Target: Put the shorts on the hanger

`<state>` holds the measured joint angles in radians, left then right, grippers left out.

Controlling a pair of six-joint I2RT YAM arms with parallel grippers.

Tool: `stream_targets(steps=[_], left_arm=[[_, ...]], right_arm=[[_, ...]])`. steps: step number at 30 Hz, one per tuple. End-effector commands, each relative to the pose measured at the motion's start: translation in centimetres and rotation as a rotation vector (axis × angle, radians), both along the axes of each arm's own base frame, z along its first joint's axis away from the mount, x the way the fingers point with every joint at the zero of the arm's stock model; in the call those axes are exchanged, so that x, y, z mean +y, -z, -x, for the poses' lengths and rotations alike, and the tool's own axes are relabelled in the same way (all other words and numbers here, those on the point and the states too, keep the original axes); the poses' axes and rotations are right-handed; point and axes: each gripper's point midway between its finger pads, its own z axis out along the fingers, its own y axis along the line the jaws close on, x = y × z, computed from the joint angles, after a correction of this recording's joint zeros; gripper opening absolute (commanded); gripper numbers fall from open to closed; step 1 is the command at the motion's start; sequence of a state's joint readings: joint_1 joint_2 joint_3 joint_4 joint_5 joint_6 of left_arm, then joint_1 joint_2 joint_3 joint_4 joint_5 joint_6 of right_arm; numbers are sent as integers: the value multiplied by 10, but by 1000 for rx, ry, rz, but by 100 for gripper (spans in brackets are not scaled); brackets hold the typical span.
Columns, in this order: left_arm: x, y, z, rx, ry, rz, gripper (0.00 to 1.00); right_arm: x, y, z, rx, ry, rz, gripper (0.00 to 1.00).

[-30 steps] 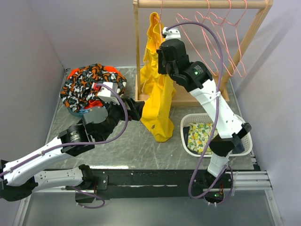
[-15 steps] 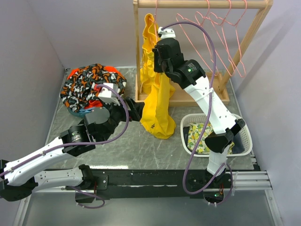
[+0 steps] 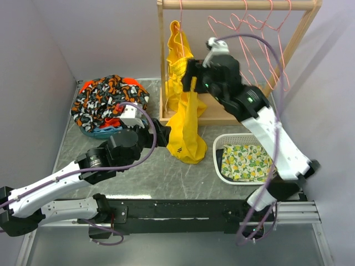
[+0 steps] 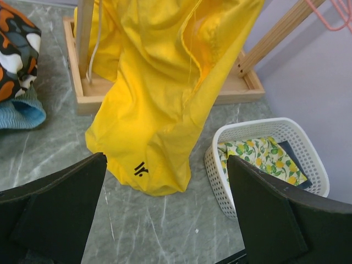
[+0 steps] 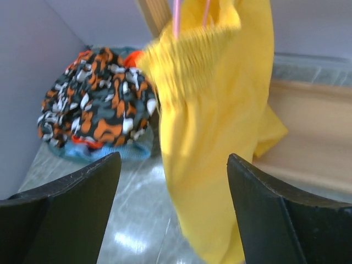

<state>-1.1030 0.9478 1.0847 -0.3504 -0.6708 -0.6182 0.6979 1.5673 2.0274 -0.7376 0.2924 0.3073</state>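
shorts hang off the pink hanger at the left end of the wood rack. waistband is bunched up top by the wire, and the rest drops in a long yellow fold in front of the rack base. on the r wrist cam the waistband is blurred, w/ two pink wires running up out of it. low end reaches table level just beside the white basket; i can't tell if it rests there or hangs just clear. small dark logo near the hem on the l wrist cam.

right gripper is up against the upper part of the shorts. its fingers are spread wide w/ nothing pinched, and i can't tell if they touch the fabric. left gripper sits high, well above the hem on the left side of the shorts, pointing at them. its fingers are also spread wide and hold nothing, w/ the fabric ahead of them.

more pink hangers hang further right on the rail. lemon-print cloth lies in the basket. a black, orange and white patterned pile sits on the far left of the table, well apart from the shorts
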Motion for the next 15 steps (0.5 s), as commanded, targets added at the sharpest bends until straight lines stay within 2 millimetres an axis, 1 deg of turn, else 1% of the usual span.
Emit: stream_targets(steps=[1, 2, 3, 4, 5, 6, 7, 8, 9, 10, 11, 12, 13, 14, 15], left_arm=[[1, 12, 2, 47, -14, 25, 96], [1, 14, 3, 52, -10, 24, 96], [-1, 20, 4, 62, -6, 14, 96], [-2, 22, 4, 70, 1, 12, 97], [-2, 25, 5, 75, 3, 7, 96], [-2, 31, 6, 87, 3, -1, 96], [-4, 34, 6, 95, 8, -5, 97], [-3, 38, 7, 104, 5, -3, 96], [-3, 46, 7, 117, 0, -10, 96], [-4, 50, 7, 126, 1, -10, 96], [-6, 53, 8, 132, 11, -8, 97], [-7, 61, 9, 139, 15, -21, 96], [-7, 65, 9, 146, 15, -23, 96], [-6, 68, 9, 152, 7, -18, 96], [-5, 76, 9, 159, 3, -31, 96]], right_arm=[[-23, -13, 44, -59, -28, -140, 87], [-35, -28, 58, -112, -31, -190, 89], [-40, -23, 63, -110, -23, -201, 92], [-41, -1, 66, -75, -22, -184, 92], [-50, -4, 80, -92, -29, -212, 92], [-51, 23, 82, -47, -24, -199, 93], [-56, 32, 88, -38, -17, -208, 93], [-66, 26, 100, -72, -19, -247, 93], [-68, 56, 103, -27, -8, -233, 93], [-78, 57, 113, -40, 2, -257, 93], [-80, 67, 117, -27, 2, -267, 94], [-77, 96, 120, 22, -3, -257, 94], [-81, 99, 128, 22, -10, -280, 94], [-81, 109, 131, 41, -12, -291, 94], [-82, 134, 132, 79, -3, -272, 94]])
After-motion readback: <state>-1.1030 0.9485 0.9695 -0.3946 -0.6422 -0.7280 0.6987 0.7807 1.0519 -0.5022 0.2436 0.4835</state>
